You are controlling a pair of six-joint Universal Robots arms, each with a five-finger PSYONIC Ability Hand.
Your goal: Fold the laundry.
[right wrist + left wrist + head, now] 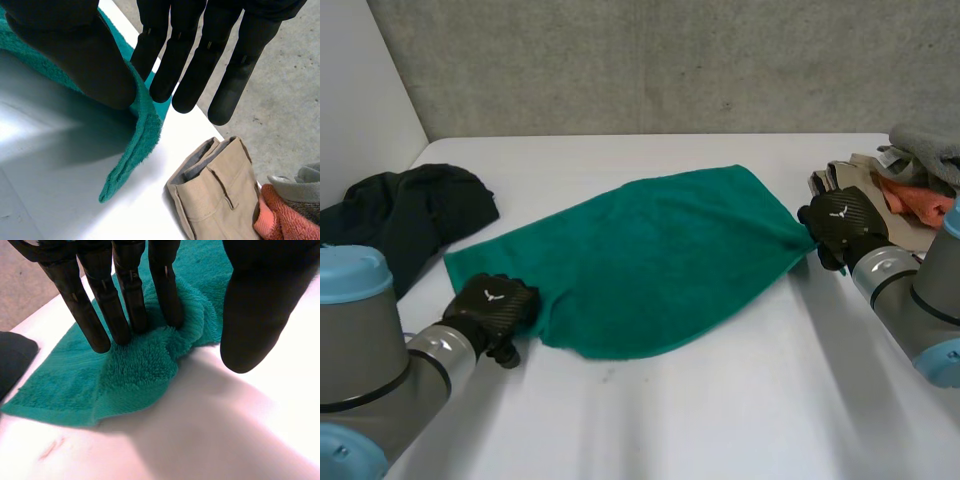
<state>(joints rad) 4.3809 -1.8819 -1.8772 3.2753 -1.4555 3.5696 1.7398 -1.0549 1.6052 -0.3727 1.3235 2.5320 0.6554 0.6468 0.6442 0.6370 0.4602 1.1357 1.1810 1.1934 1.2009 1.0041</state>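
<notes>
A green towel (pixel 650 260) lies spread across the middle of the white table (pixel 740 400), slanting from near left to far right. My left hand (pixel 492 305) rests on its near left corner. In the left wrist view its straight fingers (pixel 125 295) press into the bunched towel (pixel 135 370), and the thumb stands apart over bare table. My right hand (pixel 842 225) is at the towel's near right corner. In the right wrist view that hand (pixel 185 60) pinches the towel's edge (pixel 145 125) between thumb and fingers, lifting it slightly off the table.
A black garment (pixel 410 215) lies crumpled at the table's left edge, close to the towel. Just beyond my right hand is a pile with beige trousers (pixel 220 195), an orange cloth (pixel 910 200) and a grey cloth (pixel 925 145).
</notes>
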